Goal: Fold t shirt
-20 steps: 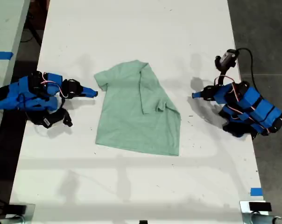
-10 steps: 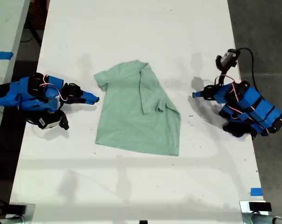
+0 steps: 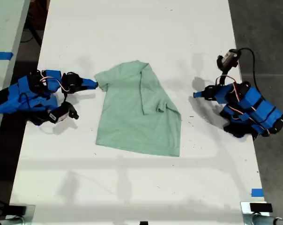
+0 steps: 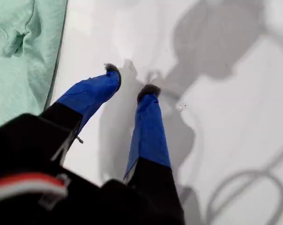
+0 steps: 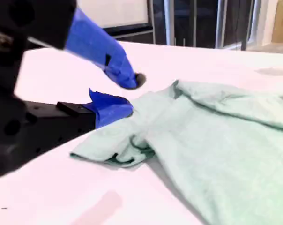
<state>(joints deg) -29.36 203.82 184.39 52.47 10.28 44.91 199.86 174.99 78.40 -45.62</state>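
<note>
The pale mint-green t shirt (image 3: pixel 132 117) lies flat mid-table, with the side toward the exterior view's right folded over its middle. My second gripper (image 3: pixel 92 84) is the one at the exterior view's left. It is nearly closed at the shirt's sleeve (image 5: pixel 118 147), its lower finger (image 5: pixel 111 107) resting on the bunched cloth (image 5: pixel 216 140). My first gripper (image 3: pixel 196 95), on the exterior view's right, hovers open (image 4: pixel 130 83) over bare table with nothing between its fingers. The shirt's edge (image 4: pixel 19 56) lies a short way off it.
The white table (image 3: pixel 141 187) runs past the shirt on all sides. A black cable (image 3: pixel 248 58) loops behind the first arm. Blue tape (image 3: pixel 256 192) marks the table's near edge at the exterior view's right. Dark floor borders both long edges.
My second gripper has swung toward the shirt and now reaches its sleeve. The first arm and the shirt have not moved.
</note>
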